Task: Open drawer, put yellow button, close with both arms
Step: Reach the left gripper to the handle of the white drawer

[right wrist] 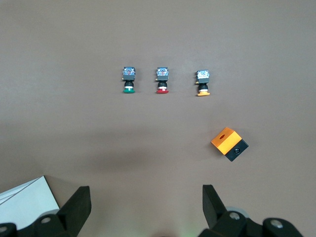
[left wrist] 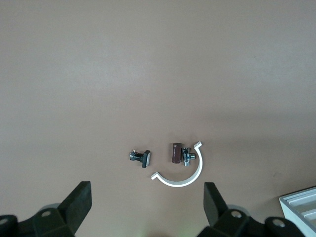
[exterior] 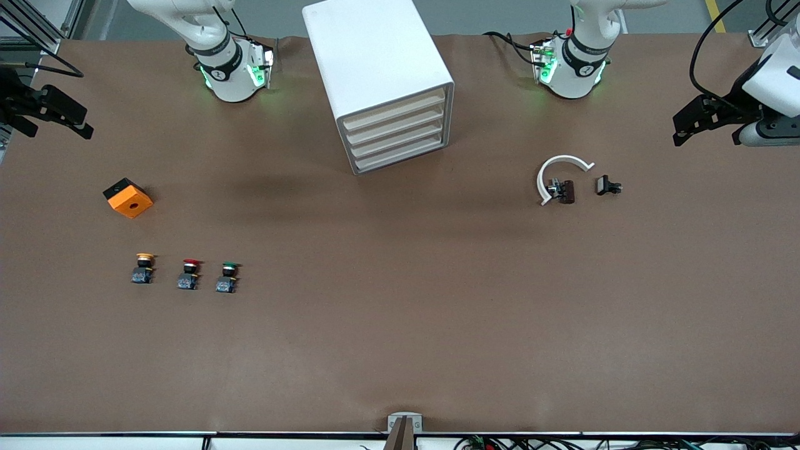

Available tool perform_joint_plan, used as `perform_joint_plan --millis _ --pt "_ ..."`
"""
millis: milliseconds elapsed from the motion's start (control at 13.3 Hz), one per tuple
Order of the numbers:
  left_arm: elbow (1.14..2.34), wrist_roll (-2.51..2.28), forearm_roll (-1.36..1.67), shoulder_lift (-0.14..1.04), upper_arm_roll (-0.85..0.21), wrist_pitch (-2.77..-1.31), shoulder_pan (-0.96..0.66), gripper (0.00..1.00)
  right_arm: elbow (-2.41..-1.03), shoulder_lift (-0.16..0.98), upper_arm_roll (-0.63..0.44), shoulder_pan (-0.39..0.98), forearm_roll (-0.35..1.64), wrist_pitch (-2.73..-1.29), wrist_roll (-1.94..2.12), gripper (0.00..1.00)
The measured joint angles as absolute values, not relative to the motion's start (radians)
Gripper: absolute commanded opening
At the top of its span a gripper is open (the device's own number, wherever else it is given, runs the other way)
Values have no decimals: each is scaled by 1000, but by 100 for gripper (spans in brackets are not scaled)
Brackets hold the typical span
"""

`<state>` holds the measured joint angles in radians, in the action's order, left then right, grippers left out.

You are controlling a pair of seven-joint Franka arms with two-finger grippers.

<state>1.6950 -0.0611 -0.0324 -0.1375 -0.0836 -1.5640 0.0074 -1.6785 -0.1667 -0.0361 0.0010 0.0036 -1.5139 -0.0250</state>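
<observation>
We see both arms waiting at the ends of the brown tabletop [exterior: 400, 325], each with nothing in its grasp. The left pincer [exterior: 687, 128] hangs over the left arm's end with its fingers spread wide; the right pincer [exterior: 59, 115] hangs over the right arm's end, likewise spread wide and empty.

The white boxy cabinet [exterior: 375, 62] stands between the two bases, and its uppermost cream-fronted drawer [exterior: 394, 111] is fully closed, as are the three below it.

The yellow-orange capped push button on a black body [exterior: 144, 267] lies on its side toward the right arm's end, at the end of a row with the red-capped button [exterior: 189, 274] and the green-capped button [exterior: 228, 277]. The orange and black cube with a hole [exterior: 128, 197] lies farther from the front camera than that row.

Toward the left arm's end lie a white curved plastic clip [exterior: 559, 169], a small brown block with metal fittings [exterior: 564, 190] inside its curve, and a small black part [exterior: 606, 185] just beside them
</observation>
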Motion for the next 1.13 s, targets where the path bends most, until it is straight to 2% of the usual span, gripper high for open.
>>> perform_joint_plan --millis 376,677,1129 --pt "1673 -61 -32 -101 -84 -1560 7 100 -1683 -170 -32 1 4 -1507 -25 100" --pt "1580 -61 -31 41 -92 -1527 -18 100 -1686 -174 -29 1 5 -1506 -25 100" --pt "1558 -219 13 249 -108 -1534 -178 100 -1687 -179 -26 1 8 -1499 -37 100"
